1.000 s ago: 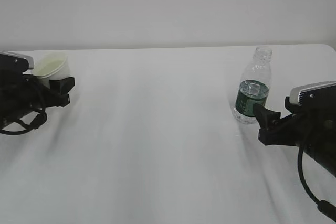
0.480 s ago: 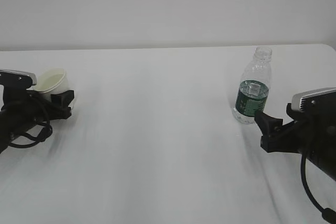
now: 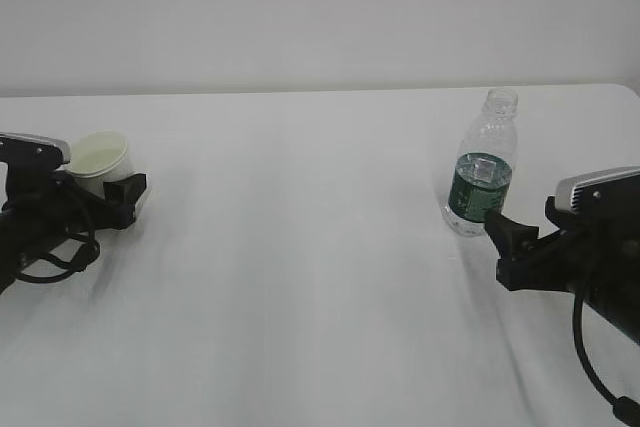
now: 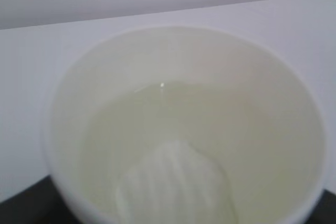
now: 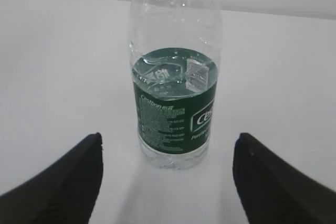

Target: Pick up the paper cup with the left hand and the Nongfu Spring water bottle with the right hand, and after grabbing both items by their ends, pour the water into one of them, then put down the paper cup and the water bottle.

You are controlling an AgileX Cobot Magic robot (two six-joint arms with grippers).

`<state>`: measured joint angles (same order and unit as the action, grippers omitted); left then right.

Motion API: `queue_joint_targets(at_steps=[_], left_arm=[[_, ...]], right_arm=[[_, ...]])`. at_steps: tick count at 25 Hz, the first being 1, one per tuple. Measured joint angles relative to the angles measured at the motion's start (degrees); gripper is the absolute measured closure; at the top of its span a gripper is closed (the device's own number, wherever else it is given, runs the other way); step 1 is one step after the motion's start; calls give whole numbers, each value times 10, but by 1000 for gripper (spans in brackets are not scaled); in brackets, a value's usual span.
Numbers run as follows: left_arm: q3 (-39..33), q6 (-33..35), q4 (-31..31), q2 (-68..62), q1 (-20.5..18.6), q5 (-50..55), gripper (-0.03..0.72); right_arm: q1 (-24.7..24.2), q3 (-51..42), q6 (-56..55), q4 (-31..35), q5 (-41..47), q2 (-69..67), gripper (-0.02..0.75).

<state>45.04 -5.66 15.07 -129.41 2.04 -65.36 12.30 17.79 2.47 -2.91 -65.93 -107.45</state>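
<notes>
The left tool [image 3: 118, 195] sits around the paper cup [image 3: 100, 160] at the table's [image 3: 300, 247] left edge; whether its jaws still press the cup cannot be told. Water [image 4: 173, 145] fills the cup partway. The right tool [image 5: 168, 174] gapes wide, the water bottle [image 5: 176, 87] standing upright just beyond its fingertips [image 5: 73, 174], untouched.
</notes>
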Motion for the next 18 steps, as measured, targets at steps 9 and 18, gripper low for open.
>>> queue_joint_targets(at_steps=[9, 18], left_arm=[[0, 2, -3, 0, 0, 3, 34], [-11, 3, -3, 29, 0, 23, 36]], right_arm=[[0, 0, -4, 0, 0, 0, 160], [0, 0, -5, 0, 0, 0, 160]])
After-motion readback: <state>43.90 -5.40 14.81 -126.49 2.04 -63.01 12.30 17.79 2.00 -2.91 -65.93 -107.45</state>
